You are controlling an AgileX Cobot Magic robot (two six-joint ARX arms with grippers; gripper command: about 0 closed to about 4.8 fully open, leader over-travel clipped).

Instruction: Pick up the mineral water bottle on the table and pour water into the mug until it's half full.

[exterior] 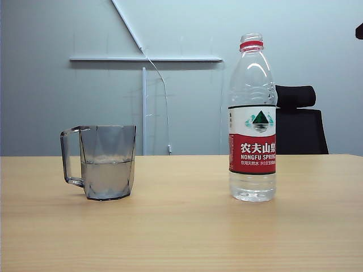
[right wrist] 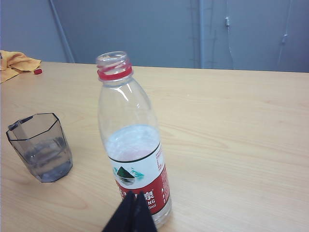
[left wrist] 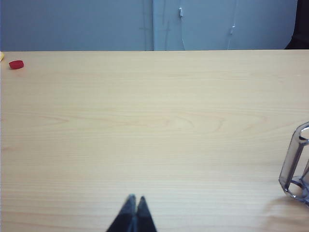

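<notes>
The mineral water bottle (exterior: 252,122) stands upright and uncapped on the right of the table (exterior: 181,232), with only a little water (exterior: 253,190) left at its bottom. The smoky-grey mug (exterior: 108,161) stands to the left, about half filled with water (exterior: 106,178). Neither gripper shows in the exterior view. My right gripper (right wrist: 134,194) is shut and empty, its tips well short of the bottle's (right wrist: 130,145) red label. The mug (right wrist: 41,147) stands beside the bottle. My left gripper (left wrist: 134,198) is shut over bare table, with the mug's handle (left wrist: 295,166) off to one side.
A red bottle cap (left wrist: 16,64) lies far back on the table, next to a yellow cloth (right wrist: 17,62). A black office chair (exterior: 299,122) stands behind the table. A dark shape (exterior: 359,31) pokes in at the exterior view's upper right edge.
</notes>
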